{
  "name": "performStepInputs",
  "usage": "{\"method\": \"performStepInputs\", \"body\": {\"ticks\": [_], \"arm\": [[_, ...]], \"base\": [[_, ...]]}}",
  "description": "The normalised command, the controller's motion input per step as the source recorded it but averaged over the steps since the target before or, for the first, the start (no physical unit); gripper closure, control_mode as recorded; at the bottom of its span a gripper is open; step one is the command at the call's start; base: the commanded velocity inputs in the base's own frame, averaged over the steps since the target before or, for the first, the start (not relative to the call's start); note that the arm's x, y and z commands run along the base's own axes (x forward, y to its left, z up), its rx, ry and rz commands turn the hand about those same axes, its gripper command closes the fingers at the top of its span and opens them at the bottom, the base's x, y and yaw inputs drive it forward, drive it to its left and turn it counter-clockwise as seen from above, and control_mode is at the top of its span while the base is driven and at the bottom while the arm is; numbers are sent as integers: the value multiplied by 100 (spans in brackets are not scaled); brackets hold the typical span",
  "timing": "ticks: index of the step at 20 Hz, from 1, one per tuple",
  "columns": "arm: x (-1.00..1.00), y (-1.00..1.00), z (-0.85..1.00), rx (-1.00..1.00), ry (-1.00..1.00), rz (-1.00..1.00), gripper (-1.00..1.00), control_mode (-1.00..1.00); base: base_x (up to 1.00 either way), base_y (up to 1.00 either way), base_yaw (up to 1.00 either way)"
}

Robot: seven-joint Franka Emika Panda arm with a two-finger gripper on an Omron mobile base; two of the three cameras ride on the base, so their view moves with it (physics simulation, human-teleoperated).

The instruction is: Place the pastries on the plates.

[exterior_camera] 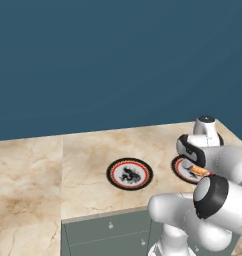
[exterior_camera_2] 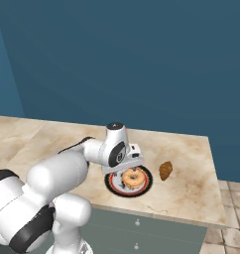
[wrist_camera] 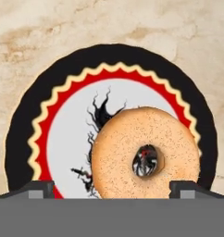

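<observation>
- Doughnut (wrist_camera: 145, 155) lying flat on the right plate (wrist_camera: 28, 134), free of the fingers.
- Hand (wrist_camera: 112, 187) hovering above it, fingers spread wide.
- Brown lump pastry (exterior_camera_2: 165, 170) sitting on the table (exterior_camera_2: 191, 186).
- Second plate (exterior_camera: 129, 174) sitting bare.

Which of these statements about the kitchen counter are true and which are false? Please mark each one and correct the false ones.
1. The ring-shaped pastry lies on a plate. True.
2. The gripper is shut on the ring-shaped pastry. False: its jaws stand open, one fingertip at each side of the pastry.
3. The darker pastry lies on the second plate. False: it sits on the bare counter, and the second plate carries nothing.
4. Both plates have a black rim and a red ring. True.
5. The darker pastry touches the ring-shaped pastry. False: they lie apart.
</observation>
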Motion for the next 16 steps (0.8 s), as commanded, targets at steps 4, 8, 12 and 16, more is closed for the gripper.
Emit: {"method": "performStepInputs", "body": {"ticks": [4, 8, 12, 16], "arm": [[0, -5, 57, 0, -6, 0, -100, -100], [0, -14, 43, 0, -1, -1, -100, -100], [0, -19, 26, 0, 0, -8, -100, -100], [0, -21, 14, 0, -3, -13, -100, -100]], "base": [[0, 0, 0], [0, 0, 0], [0, 0, 0], [0, 0, 0]]}}
